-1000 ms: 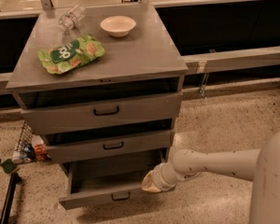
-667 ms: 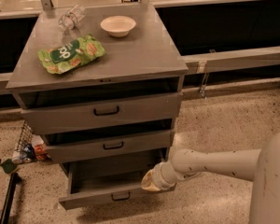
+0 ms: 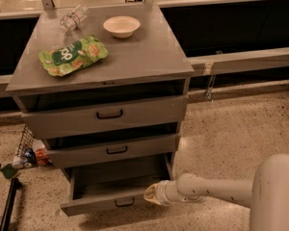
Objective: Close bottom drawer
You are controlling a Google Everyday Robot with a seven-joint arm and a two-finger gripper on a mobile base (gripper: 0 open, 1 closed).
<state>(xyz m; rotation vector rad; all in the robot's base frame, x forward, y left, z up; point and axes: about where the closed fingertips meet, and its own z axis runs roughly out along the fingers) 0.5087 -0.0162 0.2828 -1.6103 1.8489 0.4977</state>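
Observation:
The bottom drawer (image 3: pixel 106 203) of the grey cabinet (image 3: pixel 106 114) is pulled out, and its inside looks empty. Its shallow grey front has a small black handle (image 3: pixel 124 202). My gripper (image 3: pixel 151 194) is at the end of my white arm, which reaches in from the lower right. It sits at the right end of the drawer's front panel, at its top edge. The middle drawer (image 3: pixel 111 150) and the top drawer (image 3: pixel 106 115) above it stand slightly out.
On the cabinet top lie a green snack bag (image 3: pixel 73 55), a white bowl (image 3: pixel 121 26) and a clear plastic bottle (image 3: pixel 73 18). A wire basket with small items (image 3: pixel 26 153) stands on the floor to the left. Speckled floor stretches to the right.

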